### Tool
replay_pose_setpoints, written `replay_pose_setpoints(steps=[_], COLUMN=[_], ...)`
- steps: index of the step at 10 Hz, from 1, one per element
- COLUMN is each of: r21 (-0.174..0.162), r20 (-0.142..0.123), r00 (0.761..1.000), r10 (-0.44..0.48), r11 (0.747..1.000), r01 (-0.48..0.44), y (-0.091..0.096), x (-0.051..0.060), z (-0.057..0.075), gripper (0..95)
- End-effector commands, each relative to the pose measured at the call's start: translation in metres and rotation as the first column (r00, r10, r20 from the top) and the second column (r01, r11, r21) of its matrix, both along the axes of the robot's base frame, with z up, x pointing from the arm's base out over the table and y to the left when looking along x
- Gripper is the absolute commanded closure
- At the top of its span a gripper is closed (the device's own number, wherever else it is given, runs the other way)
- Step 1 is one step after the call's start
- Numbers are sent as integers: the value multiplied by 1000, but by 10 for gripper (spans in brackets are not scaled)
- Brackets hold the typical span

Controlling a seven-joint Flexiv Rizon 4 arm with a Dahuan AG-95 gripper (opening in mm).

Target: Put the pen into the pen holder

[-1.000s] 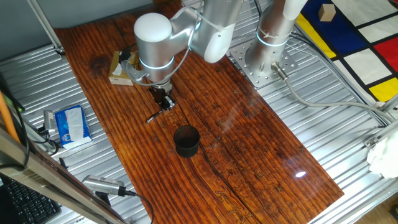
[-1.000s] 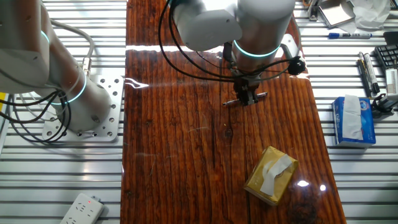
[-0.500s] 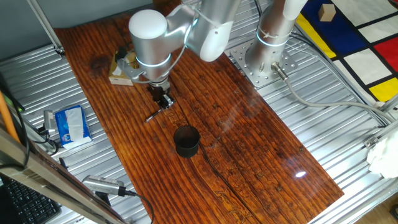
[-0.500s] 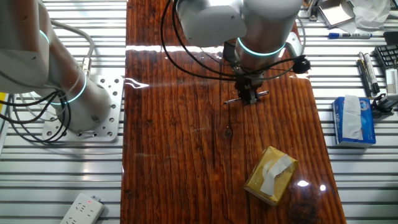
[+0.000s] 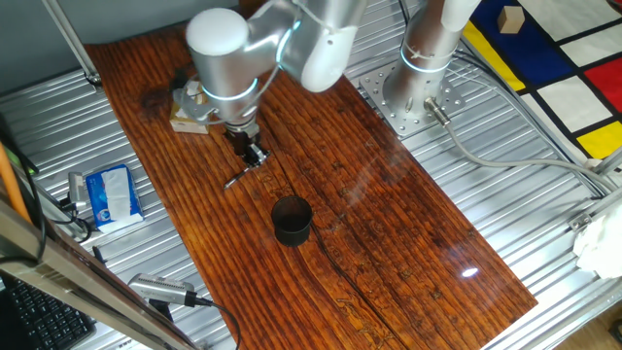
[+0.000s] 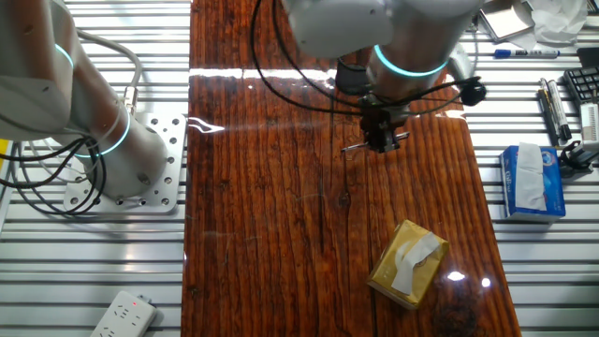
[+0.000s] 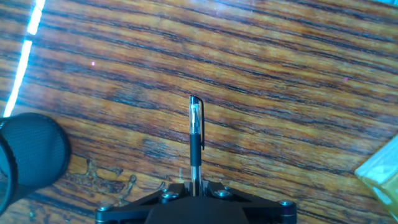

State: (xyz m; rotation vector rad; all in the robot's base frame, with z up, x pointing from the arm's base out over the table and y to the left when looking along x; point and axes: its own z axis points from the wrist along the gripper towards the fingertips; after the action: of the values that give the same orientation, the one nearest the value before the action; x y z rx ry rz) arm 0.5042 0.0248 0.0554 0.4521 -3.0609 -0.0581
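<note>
My gripper (image 5: 254, 156) is shut on the pen (image 5: 236, 179), a thin dark-grey and silvery stick that juts out sideways from the jaws just above the wooden table (image 5: 389, 224). In the hand view the pen (image 7: 195, 134) runs straight out from between the fingers of the gripper (image 7: 195, 184). The pen holder (image 5: 292, 221), a short black cup, stands upright on the table, nearer the front than the gripper. In the hand view it (image 7: 28, 155) sits at the left edge. In the other fixed view the gripper (image 6: 383, 141) holds the pen (image 6: 357, 147); the cup is partly hidden there.
A yellow tissue pack (image 5: 188, 107) lies behind the gripper, also seen in the other fixed view (image 6: 407, 263). A blue tissue pack (image 5: 109, 193) and a silver tool with a cable (image 5: 160, 289) lie off the table's left side. The arm's base (image 5: 413, 92) stands at the back.
My gripper has risen with the pen, a little farther from the black cup. The pen stays clamped.
</note>
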Motion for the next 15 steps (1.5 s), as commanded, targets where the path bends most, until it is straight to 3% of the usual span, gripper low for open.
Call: replay_pose_setpoints(steps=[1, 7, 11, 15], r21=[-1, -8, -3, 9], r20=[-31, -146, -262, -299], r00=[1000, 989, 964, 953], r10=[1, -19, -35, -46], r11=[1000, 1000, 999, 999], r01=[-2, 18, 36, 51], y=[0, 5, 11, 17], x=[-1, -4, -8, -13], z=[7, 32, 47, 59], gripper=[950, 950, 950, 950])
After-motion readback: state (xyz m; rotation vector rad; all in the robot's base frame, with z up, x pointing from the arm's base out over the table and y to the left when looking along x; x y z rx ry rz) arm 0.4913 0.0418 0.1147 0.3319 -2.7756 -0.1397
